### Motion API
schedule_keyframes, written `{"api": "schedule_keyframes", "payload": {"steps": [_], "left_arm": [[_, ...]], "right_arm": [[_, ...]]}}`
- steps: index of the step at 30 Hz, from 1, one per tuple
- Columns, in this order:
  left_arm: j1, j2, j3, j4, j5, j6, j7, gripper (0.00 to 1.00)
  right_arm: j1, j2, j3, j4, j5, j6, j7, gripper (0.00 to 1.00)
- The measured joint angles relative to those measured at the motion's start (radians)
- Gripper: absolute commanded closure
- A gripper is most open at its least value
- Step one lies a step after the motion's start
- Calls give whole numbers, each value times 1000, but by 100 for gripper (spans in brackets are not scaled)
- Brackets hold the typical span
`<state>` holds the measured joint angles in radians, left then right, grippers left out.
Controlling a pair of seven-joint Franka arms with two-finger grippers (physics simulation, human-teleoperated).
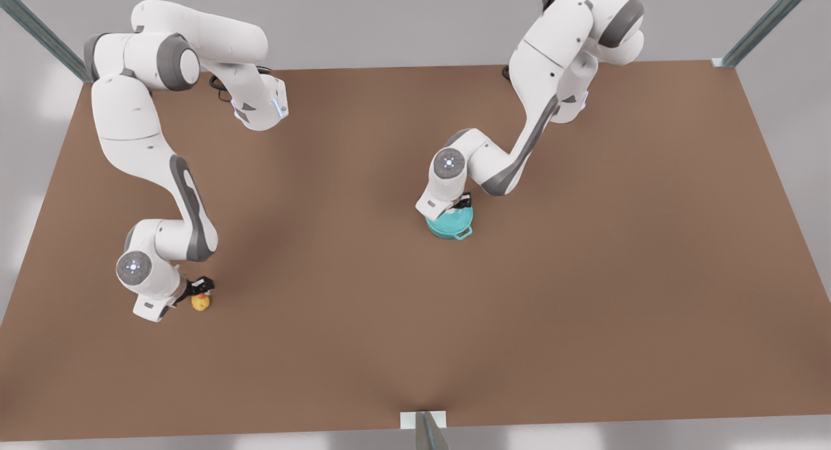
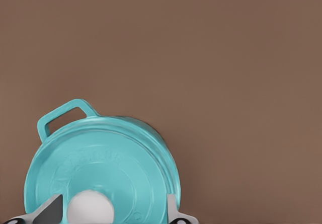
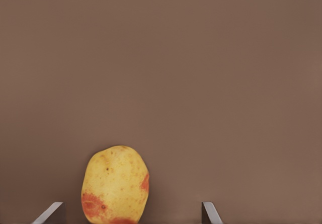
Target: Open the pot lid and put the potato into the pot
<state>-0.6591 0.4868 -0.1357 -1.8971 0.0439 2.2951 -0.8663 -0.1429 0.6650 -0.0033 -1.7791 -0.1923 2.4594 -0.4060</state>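
Teal pot lid point(image 2: 100, 178) cut off, knob point(image 2: 90, 209) partly hidden

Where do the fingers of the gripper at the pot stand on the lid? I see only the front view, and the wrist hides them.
Observer: The left gripper is open, with one finger on each side of the pot lid's white knob.
Operator: And the gripper at the potato?
Observer: The right gripper is open too. The potato lies between its fingers, nearer one of them.
Operator: Is the lid seated?
Observer: Yes, it lies flat on the pot.
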Motion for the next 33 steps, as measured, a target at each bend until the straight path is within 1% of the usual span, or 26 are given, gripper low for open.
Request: {"api": "schedule_keyframes", "payload": {"steps": [5,6,7,8,11,13,15,19,21,23,25,27,28,29,30,31,33], "left_arm": [[-1,3,1,-22,17,17,-23,0],[-2,1,1,-24,21,19,-28,5],[-2,0,1,-26,24,20,-32,29],[-2,0,1,-26,31,20,-40,42],[-1,-3,1,-25,44,19,-60,55],[0,-4,1,-25,46,19,-71,61],[1,-4,2,-25,44,21,-78,64],[9,-19,15,-12,41,20,-88,64],[11,-24,51,31,40,18,-91,64],[70,-4,73,97,40,16,-89,64],[174,110,80,224,39,15,-75,64],[214,253,83,366,35,18,-59,64],[221,297,83,410,33,19,-51,61],[225,322,84,432,33,20,-44,47],[226,335,84,444,31,22,-35,0],[227,340,84,450,28,25,-23,0],[252,332,86,454,23,26,8,0]], "right_arm": [[-2,4,12,-11,19,23,-25,0],[-1,6,14,-11,21,25,-29,0],[-1,8,16,-12,23,28,-33,0],[-1,9,17,-13,28,30,-37,0],[-1,16,21,-13,39,34,-47,0],[-1,17,23,-13,43,36,-53,3],[-1,17,23,-13,45,37,-58,9],[-1,17,23,-12,46,39,-67,8],[-1,17,23,-10,46,39,-71,8],[-1,17,23,-9,46,39,-75,8],[-1,17,23,-7,46,40,-78,8],[-1,17,23,-6,46,40,-81,11],[-2,17,23,-6,46,40,-82,13],[-2,18,23,-6,46,40,-83,15],[-3,18,23,-7,46,40,-85,19],[-3,18,23,-7,46,40,-86,24],[-3,19,23,-7,46,40,-89,25]]}}
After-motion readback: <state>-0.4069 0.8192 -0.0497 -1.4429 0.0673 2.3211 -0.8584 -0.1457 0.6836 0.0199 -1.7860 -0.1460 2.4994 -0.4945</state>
